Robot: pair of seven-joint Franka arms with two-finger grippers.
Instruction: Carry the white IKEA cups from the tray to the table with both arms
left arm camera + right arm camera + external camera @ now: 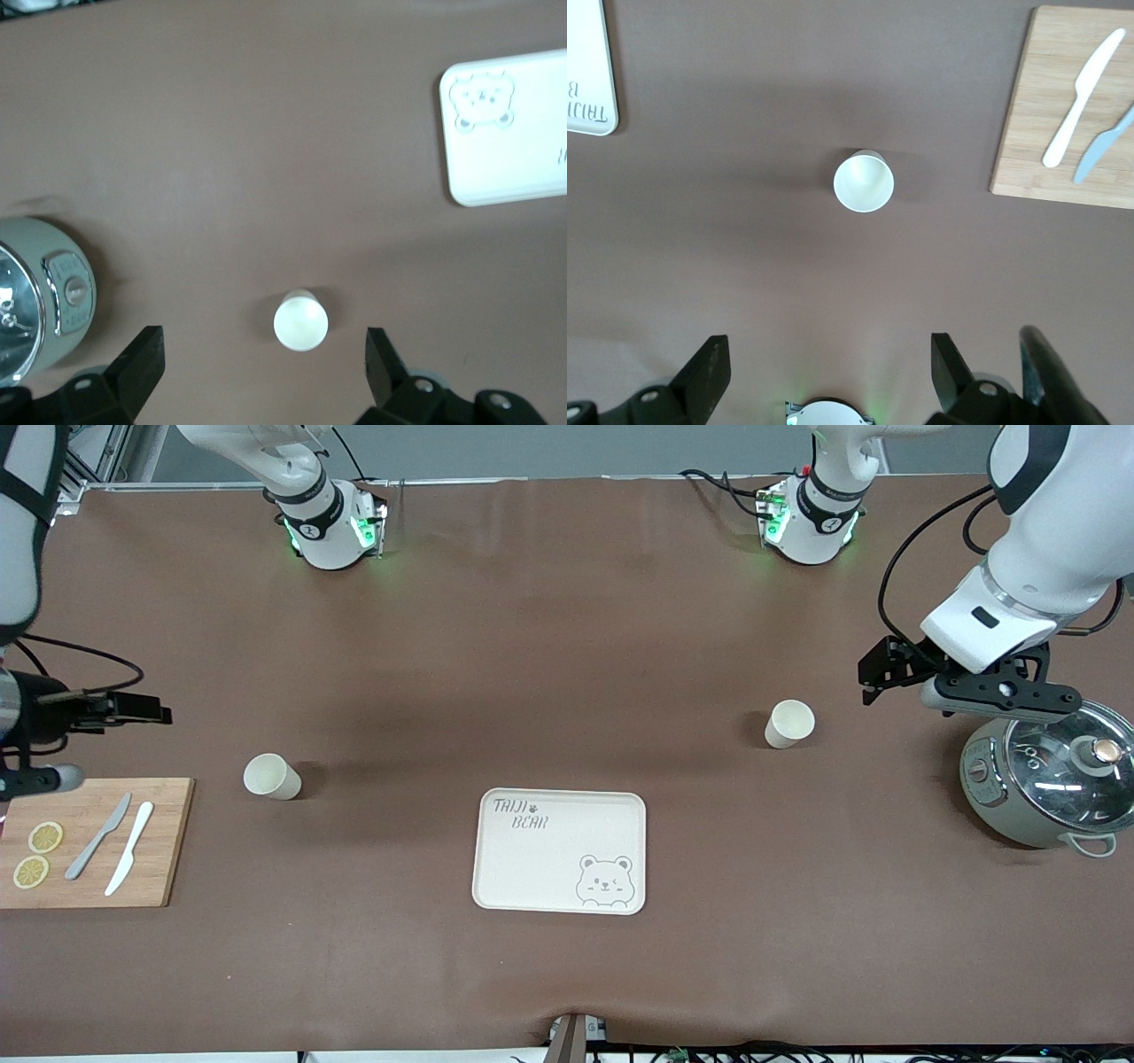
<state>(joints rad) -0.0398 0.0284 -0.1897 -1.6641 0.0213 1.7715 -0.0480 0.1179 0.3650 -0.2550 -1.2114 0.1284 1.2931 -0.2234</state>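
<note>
Front view: cream-white rounded rectangular tray (561, 851) with the grey bear face sits bare; both small cream-white tapered cups stand upright on the brown matte table (567, 646), one (271, 776) toward the right arm's end, the other (788, 724) toward the left arm's. Task looks done. Left gripper (264, 361) and right gripper (829, 368) hang above their cups, jaws wide, holding nothing. Next move is probably just parking the arms.

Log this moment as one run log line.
cups: both on table | tray: bare | left pincer: open, holds nothing | right pincer: open, holds nothing
</note>
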